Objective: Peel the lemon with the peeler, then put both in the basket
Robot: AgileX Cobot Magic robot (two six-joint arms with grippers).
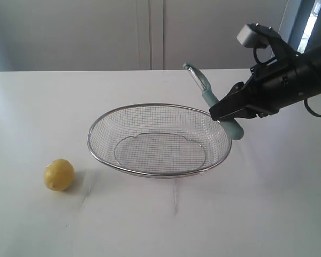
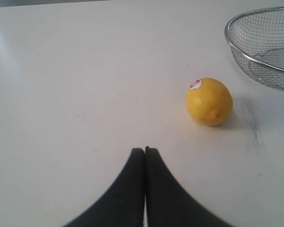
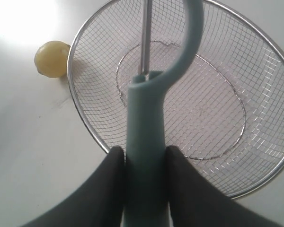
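The yellow lemon rests on the white table, left of the wire basket. My right gripper is shut on the teal handle of the peeler, held in the air over the basket's right rim, blade end pointing up and away. The left gripper is shut and holds nothing; it hovers over the table, apart from the lemon. The left arm does not show in the exterior view.
The lemon bears a small red and white sticker. White table runs all round the basket. A pale wall stands behind the table's far edge.
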